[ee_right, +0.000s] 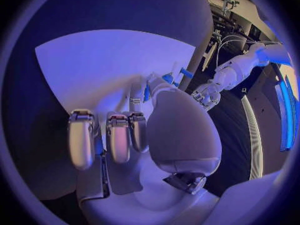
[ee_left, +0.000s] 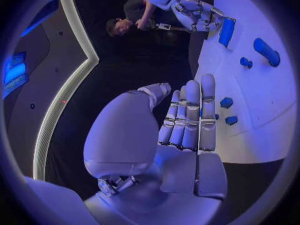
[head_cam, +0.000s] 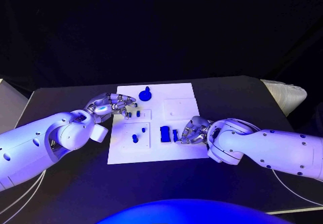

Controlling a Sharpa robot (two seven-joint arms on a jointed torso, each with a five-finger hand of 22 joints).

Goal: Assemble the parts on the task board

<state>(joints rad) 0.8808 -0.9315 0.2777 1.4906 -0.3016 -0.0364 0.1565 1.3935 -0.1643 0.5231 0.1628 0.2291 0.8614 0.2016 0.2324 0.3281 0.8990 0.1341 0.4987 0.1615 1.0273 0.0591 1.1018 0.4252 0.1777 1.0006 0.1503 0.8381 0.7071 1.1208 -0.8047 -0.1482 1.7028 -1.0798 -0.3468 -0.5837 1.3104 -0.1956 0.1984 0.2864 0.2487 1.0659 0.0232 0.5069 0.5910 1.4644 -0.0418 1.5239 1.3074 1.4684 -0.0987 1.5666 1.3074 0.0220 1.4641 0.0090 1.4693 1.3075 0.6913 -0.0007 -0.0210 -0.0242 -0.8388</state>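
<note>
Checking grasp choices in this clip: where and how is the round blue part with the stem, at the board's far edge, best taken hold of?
Probably by its stem. The round blue part lies flat on the task board, its narrow stem pointing toward the far edge, with bare board around it. A pinch from above across the stem looks easiest. The left hand is nearer, so coming in from that side seems sensible.
</note>
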